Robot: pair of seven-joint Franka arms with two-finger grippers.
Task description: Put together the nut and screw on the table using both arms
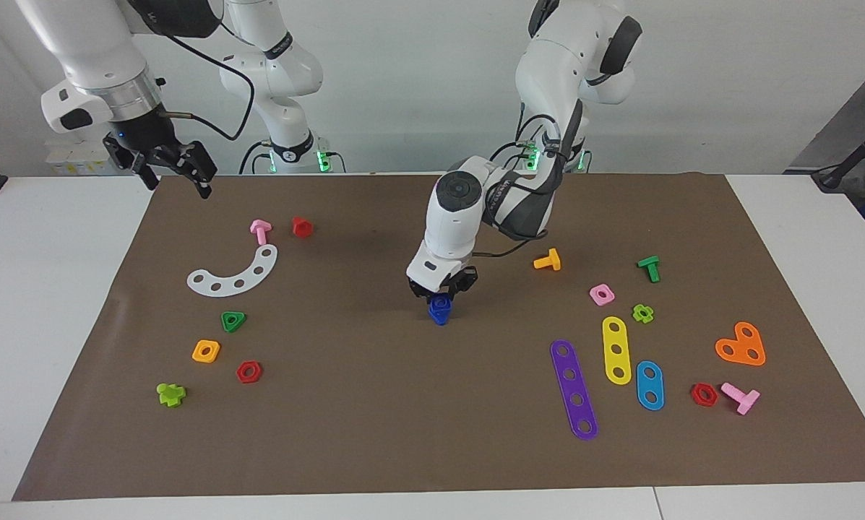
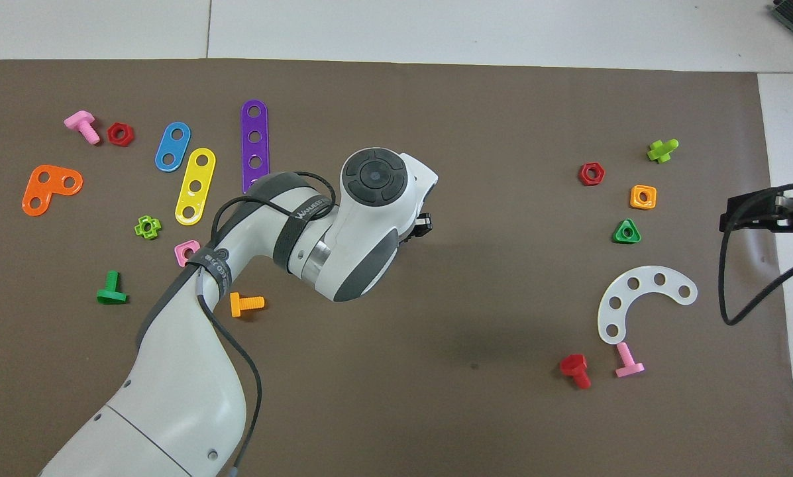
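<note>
On left arm (image 2: 303,212): perhaps "WANLKED".

Nut (image 1: 439,306) on screw (image 1: 439,318), mid mat (image 1: 374,404).

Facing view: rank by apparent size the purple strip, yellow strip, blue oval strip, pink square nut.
1. purple strip
2. yellow strip
3. blue oval strip
4. pink square nut
All lie close together, so nearness hardly skews it.

You are getting open mat (image 1: 374,390) all around the blue screw (image 1: 439,310); the orange screw (image 1: 548,260) is lying nearest it, well apart.
</note>
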